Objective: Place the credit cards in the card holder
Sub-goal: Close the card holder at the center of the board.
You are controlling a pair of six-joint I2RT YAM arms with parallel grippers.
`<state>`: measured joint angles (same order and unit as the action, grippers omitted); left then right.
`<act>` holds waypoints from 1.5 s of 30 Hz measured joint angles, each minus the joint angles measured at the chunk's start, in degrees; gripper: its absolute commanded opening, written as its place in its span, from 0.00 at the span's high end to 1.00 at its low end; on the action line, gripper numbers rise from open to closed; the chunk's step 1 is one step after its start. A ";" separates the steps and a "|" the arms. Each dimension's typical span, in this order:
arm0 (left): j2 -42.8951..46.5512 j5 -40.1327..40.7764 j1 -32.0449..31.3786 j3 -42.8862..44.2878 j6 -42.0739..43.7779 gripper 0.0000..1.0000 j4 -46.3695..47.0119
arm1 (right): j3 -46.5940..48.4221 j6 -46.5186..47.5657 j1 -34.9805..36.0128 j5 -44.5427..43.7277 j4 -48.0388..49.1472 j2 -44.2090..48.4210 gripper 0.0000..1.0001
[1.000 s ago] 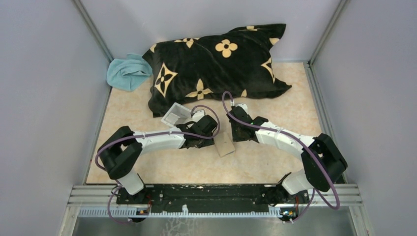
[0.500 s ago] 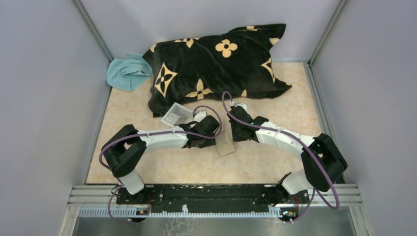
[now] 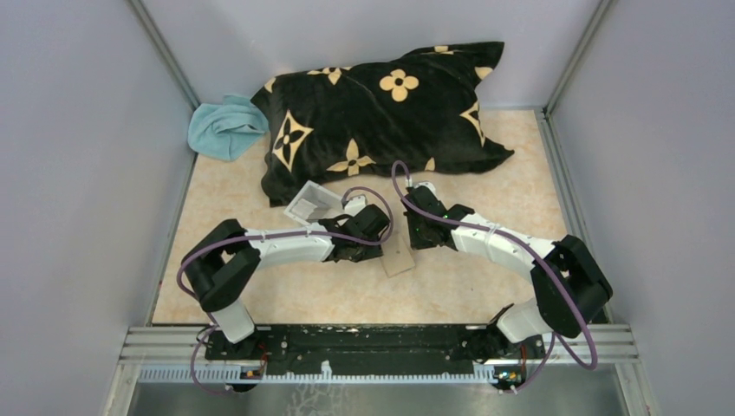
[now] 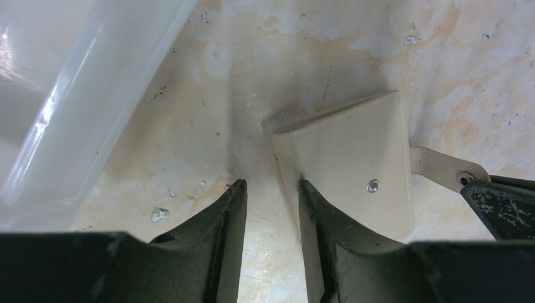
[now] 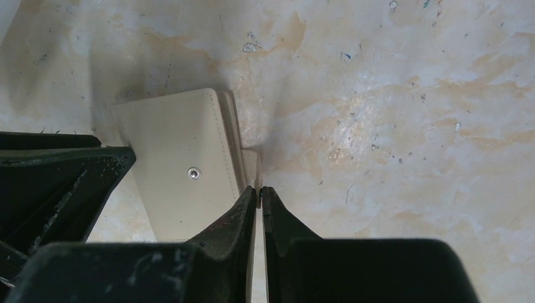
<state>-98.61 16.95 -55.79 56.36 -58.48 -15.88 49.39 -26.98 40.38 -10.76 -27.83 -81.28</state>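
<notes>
The unfastened tan card holder [image 3: 399, 256] lies flat on the mottled table [image 3: 530, 160], on the near side of the black flower-patterned pillow [image 3: 381, 113] and apart from it, with its snap stud [image 4: 373, 185] facing up. The card holder is flanked by both arms. The left gripper [image 4: 271, 189] is released: its jaws are held apart with only bare table between them, and one of its fingers [image 4: 315, 214] is placed over the card holder's edge, though contact cannot be confirmed. The right gripper [image 5: 259, 192] is clenched, its jaws pressed almost together on the thin tab [image 4: 435, 167] that projects from the card holder's right side. A clear shallow tray [image 3: 308, 204] is positioned just beside the pillow's near left corner. A light blue cloth [image 3: 224, 128] is bunched against the pillow's left end.
</notes>
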 measured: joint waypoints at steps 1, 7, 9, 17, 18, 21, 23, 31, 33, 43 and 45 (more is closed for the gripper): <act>-0.02 0.00 -0.02 0.02 -0.02 0.57 0.00 | 0.02 0.04 -0.02 0.15 0.00 0.02 0.89; -0.44 0.02 -0.11 0.42 -0.04 0.58 -0.35 | 0.13 0.42 -0.02 0.63 -0.04 0.02 0.87; -0.48 0.02 -0.11 0.52 -0.07 0.58 -0.46 | 0.15 0.44 -0.02 0.79 -0.04 0.02 0.88; -0.72 0.07 -0.20 0.85 -0.07 0.58 -0.74 | 0.24 0.48 -0.02 1.25 -0.04 0.02 0.90; -0.72 0.09 -0.22 0.87 -0.04 0.57 -0.76 | 0.28 0.50 -0.02 1.27 -0.07 0.02 0.90; -0.72 0.13 -0.31 0.92 -0.07 0.58 -0.79 | 0.79 0.52 -0.02 1.42 -0.28 0.02 0.89; -0.72 0.11 -0.37 0.94 -0.07 0.58 -0.79 | 1.18 0.59 -0.02 1.46 -0.48 0.02 0.88; -0.74 0.11 -0.48 0.94 -0.17 0.58 -0.79 | 1.36 0.63 -0.04 1.49 -0.48 0.02 0.90; -0.72 0.11 -0.48 0.94 -0.22 0.58 -0.79 | 1.36 0.66 -0.04 1.49 -0.48 0.02 0.93; -0.74 0.09 -0.90 0.94 -0.42 0.58 -0.76 | 1.36 0.94 -0.04 1.66 -0.46 0.02 1.00; -0.74 0.09 -1.01 0.94 -0.44 0.58 -0.76 | 1.36 0.96 -0.04 1.68 -0.48 0.02 1.00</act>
<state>-99.35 17.04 -56.80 57.30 -58.92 -16.64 50.74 -26.02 40.34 -9.08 -28.32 -81.25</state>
